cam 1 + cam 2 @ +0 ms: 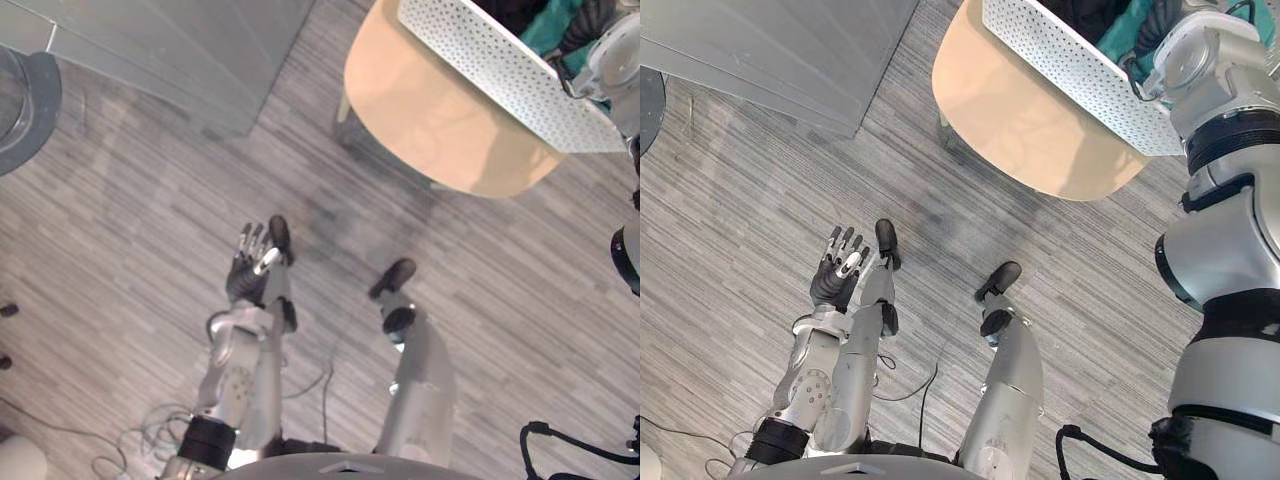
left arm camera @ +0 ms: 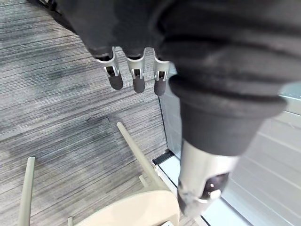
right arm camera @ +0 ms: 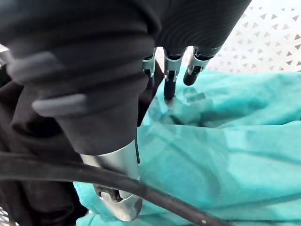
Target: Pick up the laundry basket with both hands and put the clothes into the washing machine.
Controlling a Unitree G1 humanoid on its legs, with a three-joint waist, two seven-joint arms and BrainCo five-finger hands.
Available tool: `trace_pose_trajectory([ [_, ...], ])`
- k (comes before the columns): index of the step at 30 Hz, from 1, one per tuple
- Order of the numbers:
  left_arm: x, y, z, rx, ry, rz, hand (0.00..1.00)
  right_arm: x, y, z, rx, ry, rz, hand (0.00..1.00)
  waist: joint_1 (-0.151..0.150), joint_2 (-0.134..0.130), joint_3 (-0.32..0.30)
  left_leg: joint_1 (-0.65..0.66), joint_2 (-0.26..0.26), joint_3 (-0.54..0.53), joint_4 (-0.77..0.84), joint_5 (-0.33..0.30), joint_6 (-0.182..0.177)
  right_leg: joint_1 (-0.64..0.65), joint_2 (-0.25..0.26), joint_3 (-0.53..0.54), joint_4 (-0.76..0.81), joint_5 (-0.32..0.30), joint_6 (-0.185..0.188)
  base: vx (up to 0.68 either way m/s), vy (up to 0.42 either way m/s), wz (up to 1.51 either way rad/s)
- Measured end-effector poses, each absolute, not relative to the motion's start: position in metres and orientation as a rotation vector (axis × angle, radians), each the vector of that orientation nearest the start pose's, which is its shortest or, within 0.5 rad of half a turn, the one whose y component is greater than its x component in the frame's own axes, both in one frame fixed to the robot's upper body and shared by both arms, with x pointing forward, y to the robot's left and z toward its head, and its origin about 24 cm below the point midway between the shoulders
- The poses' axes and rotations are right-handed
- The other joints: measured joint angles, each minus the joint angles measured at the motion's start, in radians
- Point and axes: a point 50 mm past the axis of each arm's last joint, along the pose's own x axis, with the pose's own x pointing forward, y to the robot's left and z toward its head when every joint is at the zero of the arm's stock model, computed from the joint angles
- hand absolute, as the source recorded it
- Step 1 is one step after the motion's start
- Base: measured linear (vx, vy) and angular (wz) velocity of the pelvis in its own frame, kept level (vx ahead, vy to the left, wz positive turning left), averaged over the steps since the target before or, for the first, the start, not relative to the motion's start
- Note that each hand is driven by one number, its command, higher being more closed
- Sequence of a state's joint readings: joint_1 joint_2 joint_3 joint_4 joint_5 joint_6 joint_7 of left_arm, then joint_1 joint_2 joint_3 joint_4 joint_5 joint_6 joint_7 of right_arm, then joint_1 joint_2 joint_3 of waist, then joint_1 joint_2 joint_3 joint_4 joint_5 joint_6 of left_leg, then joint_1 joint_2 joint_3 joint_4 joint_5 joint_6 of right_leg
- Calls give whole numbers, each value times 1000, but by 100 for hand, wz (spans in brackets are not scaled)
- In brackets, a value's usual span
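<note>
While my left hand point(image 1: 840, 266) hangs spread, my right hand point(image 3: 170, 77) touches teal cloth point(image 3: 225, 141), straight-fingered, in the laundry basket point(image 1: 1070, 70).

"What's underfoot?"

"A grey wood-grain plank floor point(image 1: 120, 250). At 11 o'clock a flat grey cabinet point(image 1: 180, 50) stands on it. At 1 o'clock there is a round pale beige wooden table point(image 1: 430, 110) on slim pale legs point(image 2: 134, 150)."

"And on the table?"

"A white perforated plastic laundry basket point(image 1: 500, 70), toward the tabletop's 1 o'clock edge, with teal cloth point(image 3: 225, 141) and black cloth point(image 3: 28, 122) inside."
</note>
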State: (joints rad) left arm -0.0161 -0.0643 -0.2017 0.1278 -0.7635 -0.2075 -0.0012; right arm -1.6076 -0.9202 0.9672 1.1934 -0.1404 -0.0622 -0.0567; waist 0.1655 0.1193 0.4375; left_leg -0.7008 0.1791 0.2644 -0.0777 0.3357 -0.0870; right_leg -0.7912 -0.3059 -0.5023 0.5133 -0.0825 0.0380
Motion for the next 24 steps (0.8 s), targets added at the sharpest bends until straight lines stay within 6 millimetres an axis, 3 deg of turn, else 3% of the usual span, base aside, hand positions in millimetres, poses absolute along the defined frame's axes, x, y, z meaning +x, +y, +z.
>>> trace_pose_trajectory([
  [6, 251, 94, 32, -818, -3, -94, 0, 386, -282, 368, -1416, -210, -442, 0, 1, 0, 0, -2, 14, 8, 45, 2, 0, 15, 9, 7, -1, 3, -5, 42, -34, -3],
  [11, 249, 83, 32, -769, 14, -152, 0, 402, -245, 353, -1372, -262, -328, 0, 12, 0, 0, -51, 92, 8, 376, -202, 6, 67, 41, 55, 19, -1, -13, -23, -75, -31],
  [13, 247, 76, 31, -702, 31, -198, 0, 403, -244, 348, -1307, -274, -319, 0, 1, 0, 0, -73, 101, -14, 498, -275, 11, 78, 25, 64, 74, -32, -10, -40, 13, -6],
  [14, 246, 73, 29, -655, 43, -223, 0, 405, -244, 339, -1243, -258, -315, 0, -13, 0, 0, -84, 115, -32, 594, -346, 8, 94, 14, 66, 126, -61, -17, -41, 35, 4],
  [16, 245, 72, 26, -615, 54, -229, 0, 407, -237, 335, -1178, -277, -295, 0, -14, 0, 0, -77, 126, -40, 654, -392, 9, 106, 14, 80, 160, -70, -19, -49, 23, -13],
  [17, 244, 74, 25, -595, 54, -223, 0, 409, -224, 337, -1132, -316, -269, 0, -14, -5, 2, -55, 128, -26, 659, -408, 12, 112, 8, 80, 163, -62, -17, -33, 6, -39],
  [19, 244, 79, 22, -575, 57, -204, 0, 412, -201, 334, -1101, -366, -208, 0, -12, -8, 4, -9, 124, 3, 626, -407, 16, 104, -23, 31, 186, -16, -36, -16, -16, -46],
  [20, 244, 84, 21, -557, 59, -197, 0, 415, -191, 326, -1094, -366, -167, 0, -8, -16, 3, 22, 126, 21, 598, -398, 18, 128, -10, -3, 116, -14, -46, -14, -50, -32],
  [22, 243, 84, 20, -545, 63, -202, 0, 415, -193, 322, -1083, -357, -171, 0, -17, -18, 2, 49, 121, 9, 541, -364, 10, 181, 28, -32, 23, 1, -71, 20, -104, 3],
  [24, 240, 82, 12, -541, 102, -204, 0, 415, -202, 315, -1048, -325, -194, 0, -53, -22, 4, 92, 120, 1, 500, -308, 18, 226, 22, -64, 27, -32, -64, 88, -149, 48],
])
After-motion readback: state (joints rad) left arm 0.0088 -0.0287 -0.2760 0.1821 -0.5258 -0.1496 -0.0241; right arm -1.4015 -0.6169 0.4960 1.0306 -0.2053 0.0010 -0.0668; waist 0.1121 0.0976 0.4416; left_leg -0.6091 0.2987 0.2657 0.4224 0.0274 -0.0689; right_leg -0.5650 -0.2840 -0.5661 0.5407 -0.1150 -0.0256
